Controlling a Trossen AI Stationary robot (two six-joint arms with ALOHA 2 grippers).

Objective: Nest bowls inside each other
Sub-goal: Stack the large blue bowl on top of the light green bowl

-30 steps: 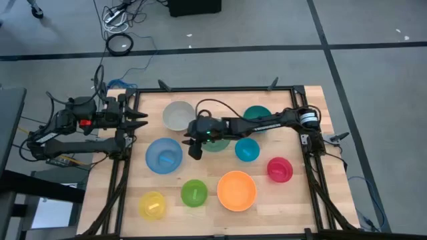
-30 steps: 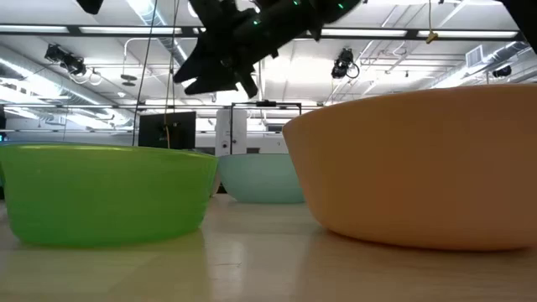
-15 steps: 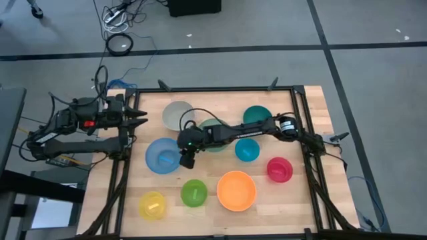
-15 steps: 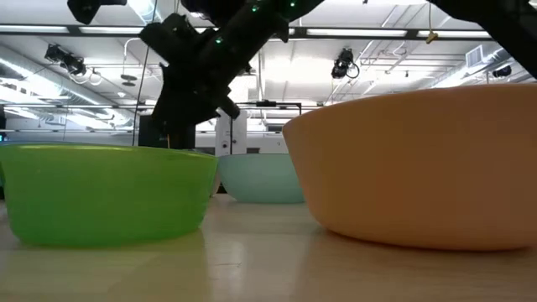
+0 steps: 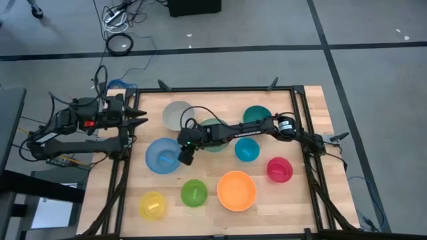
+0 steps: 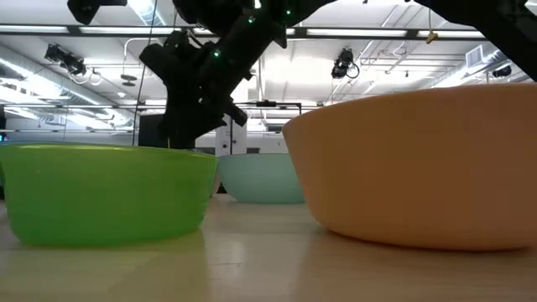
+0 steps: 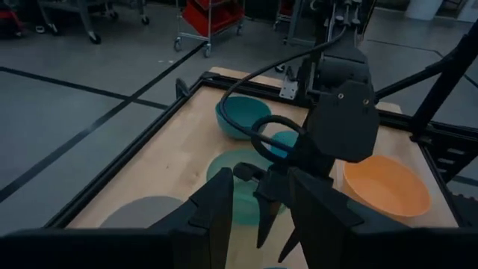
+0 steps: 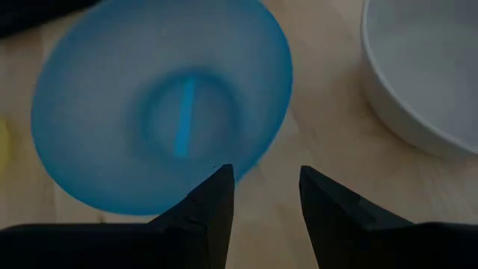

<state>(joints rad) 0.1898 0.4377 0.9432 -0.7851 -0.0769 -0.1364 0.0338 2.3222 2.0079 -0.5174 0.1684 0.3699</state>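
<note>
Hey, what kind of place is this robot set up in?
Probably a robotics lab or workshop: a framed wooden table on grey concrete floor, long ceiling strip lights, and a red wheeled cart beyond.

Light: I see even, bright overhead light on the table (image 5: 293,200), shadows faint | Source: ceiling strip lamps (image 6: 352,33) glare in the low view | Focus: orange bowl (image 6: 419,168) and lime bowl (image 6: 101,193) loom soft up close | Wrist views: blue bowl (image 8: 149,104) blurred, fingers (image 8: 213,202) dark, floor dimmer
</note>
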